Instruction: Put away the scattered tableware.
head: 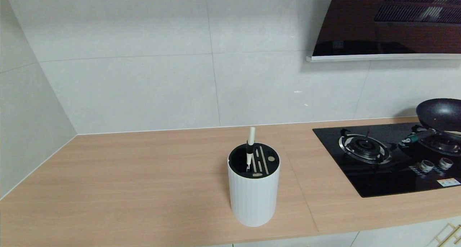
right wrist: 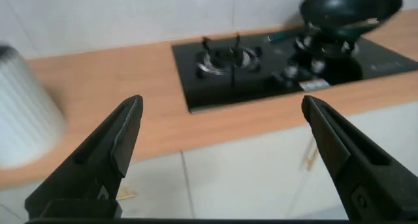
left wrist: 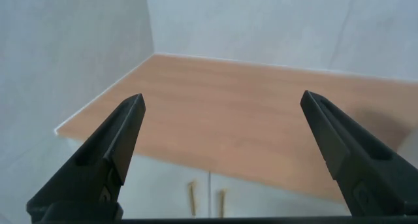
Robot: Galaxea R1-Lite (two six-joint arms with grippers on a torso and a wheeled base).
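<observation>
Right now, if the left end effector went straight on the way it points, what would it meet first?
Probably the wooden countertop, near its corner by the wall. The left end effector is open, and nothing stands between it and that surface, though depth is unclear.

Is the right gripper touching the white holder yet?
Apart. The right wrist view shows the open right gripper out before the counter, a wide gap from the holder.
</observation>
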